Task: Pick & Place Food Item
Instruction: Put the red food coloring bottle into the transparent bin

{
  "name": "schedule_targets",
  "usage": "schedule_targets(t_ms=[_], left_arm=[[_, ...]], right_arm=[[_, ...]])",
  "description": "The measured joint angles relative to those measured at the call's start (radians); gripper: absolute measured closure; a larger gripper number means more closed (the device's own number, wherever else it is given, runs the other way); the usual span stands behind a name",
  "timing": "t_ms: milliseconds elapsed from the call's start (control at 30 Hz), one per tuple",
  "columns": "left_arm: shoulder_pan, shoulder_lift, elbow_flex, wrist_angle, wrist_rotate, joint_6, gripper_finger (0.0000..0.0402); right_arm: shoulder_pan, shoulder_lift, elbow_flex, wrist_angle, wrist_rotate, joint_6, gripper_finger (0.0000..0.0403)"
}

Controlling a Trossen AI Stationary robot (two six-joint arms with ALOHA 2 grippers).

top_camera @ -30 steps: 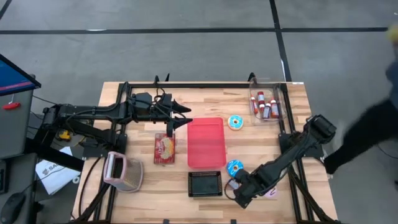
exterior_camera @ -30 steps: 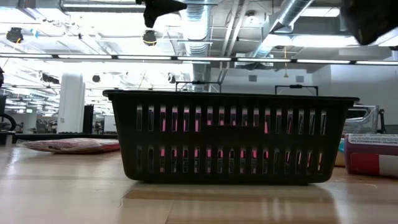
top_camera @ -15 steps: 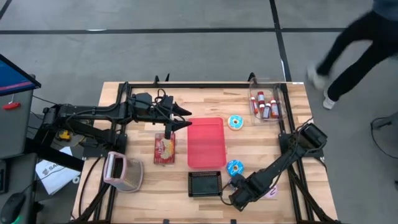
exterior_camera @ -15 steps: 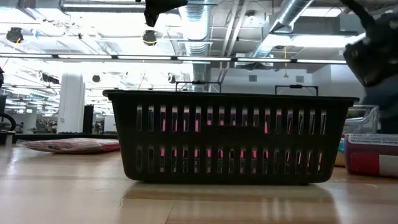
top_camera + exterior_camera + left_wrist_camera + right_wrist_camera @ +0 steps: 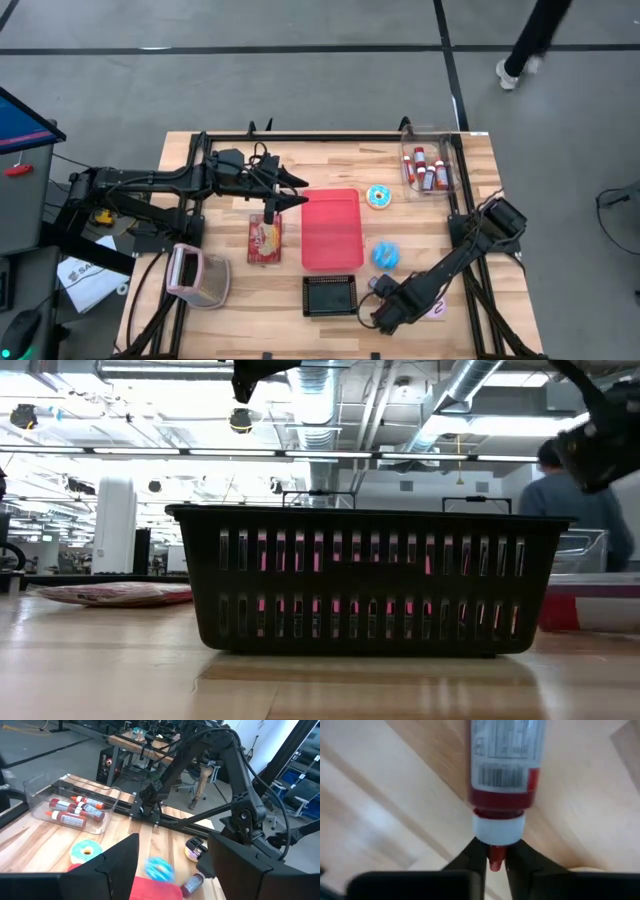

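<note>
Because the right jaws are shut narrow on only the small red nozzle (image 5: 494, 855) of the sauce bottle (image 5: 505, 770), treat this grip as marginal. The bottle lies flat on the near right part of the bench (image 5: 470, 200), just right of the black basket (image 5: 330, 295).

Lift slowly and vertically. Expect the long body to hang and swing from the tip. If it sags or slips, set it down and re-grip across the body below the white cap (image 5: 498, 827).

The bottle appears to be smooth plastic, cylindrical, with a glossy printed label and barcode; the nozzle tapers and is likely slippery. The bench is bare laminated wood. The basket is rigid slotted plastic, and the red tray (image 5: 331, 230) is shallow, smooth and rectangular.

The left jaws stand wide and empty, above the tray's far left corner.
</note>
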State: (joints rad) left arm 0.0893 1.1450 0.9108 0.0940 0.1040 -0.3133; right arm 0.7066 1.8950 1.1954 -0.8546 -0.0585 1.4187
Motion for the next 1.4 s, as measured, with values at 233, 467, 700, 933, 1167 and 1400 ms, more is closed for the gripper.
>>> schedule_targets(t_ms=[233, 467, 700, 933, 1167, 1400], left_arm=[[0.0, 0.0, 0.0, 0.002, -0.001, -0.003, 0.017], [0.0, 0.0, 0.0, 0.003, -0.007, -0.002, 0.017], [0.0, 0.0, 0.0, 0.006, -0.056, 0.022, 0.017], [0.009, 0.0, 0.0, 0.02, -0.068, 0.025, 0.017], [0.009, 0.0, 0.0, 0.02, -0.073, 0.025, 0.017], [0.001, 0.0, 0.0, 0.019, -0.074, 0.021, 0.017]], right_arm=[[0.0, -0.127, 0.0, -0.039, 0.027, 0.053, 0.0366], [0.0, -0.328, 0.009, -0.06, 0.165, 0.173, 0.0372], [-0.2, -0.471, 0.029, -0.347, 0.397, 0.231, 0.0372], [-0.631, -0.502, 0.028, -0.551, 0.502, 0.068, 0.0372], [-1.037, -0.501, 0.024, -0.529, 0.504, -0.269, 0.0372], [-1.352, -0.5, -0.048, -0.382, 0.328, -0.568, 0.0372]])
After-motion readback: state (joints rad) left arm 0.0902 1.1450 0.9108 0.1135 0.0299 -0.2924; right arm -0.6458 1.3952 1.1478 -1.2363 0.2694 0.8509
